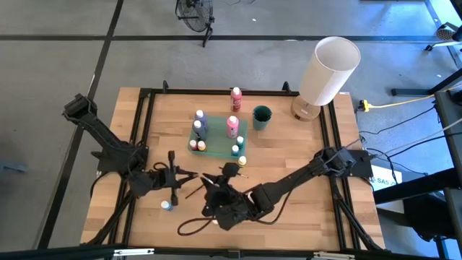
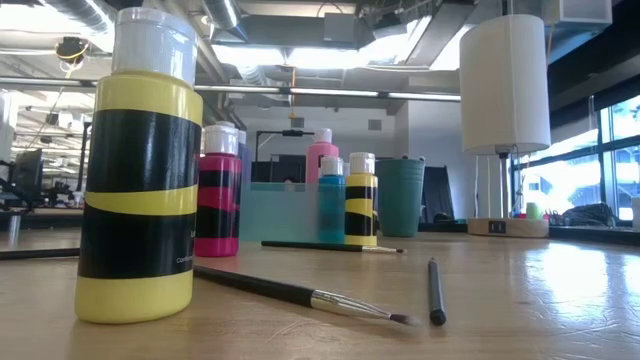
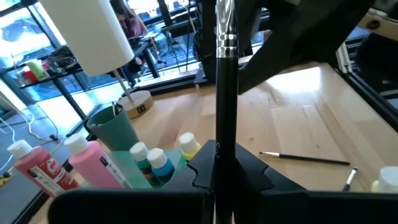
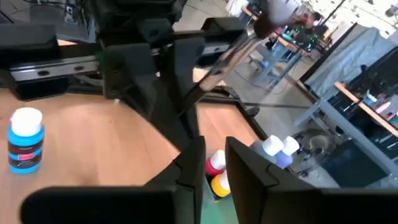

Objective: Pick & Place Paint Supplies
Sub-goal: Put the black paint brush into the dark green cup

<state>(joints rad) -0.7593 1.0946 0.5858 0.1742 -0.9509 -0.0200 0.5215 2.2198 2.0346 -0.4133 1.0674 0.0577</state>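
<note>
At the left of the table (image 1: 303, 209), my left tool (image 1: 172, 179) is pressed together on a thin dark-handled brush (image 3: 227, 93). The handle runs straight up between the fingers, with the metal ferrule well above the pinch. Risk 1: the grip sits low on a long, slim handle, so any sideways contact may pivot the brush or pull it out of the pinch. Just beside this tool, toward the front edge, 1 blue bottle (image 1: 167, 205) stands alone. A low sweep of the left arm could tip it or roll it off the table. Next to the right, my right tool (image 1: 220, 193) is very near the left tool and faces it, with its fingers slightly spread and nothing between them. Risk 2: the 2 tools are crowded, and a small approach error would cause finger-to-finger contact. If this is a hand-over, releasing on the left before the right closes would drop the brush. A loose brush (image 3: 305, 158) lies flat on the wood near both arms and could be swept away. Further right and back, the teal tray (image 1: 216, 133) holds several white-capped bottles, with a green cup (image 1: 261, 117) just beside it. A low carry across the tray could topple the tall pink bottle (image 1: 232, 126). A tilted brush could miss the cup's mouth. At the far right, the white lamp (image 1: 328, 68) stands near the cup and limits right-arm clearance.
</note>
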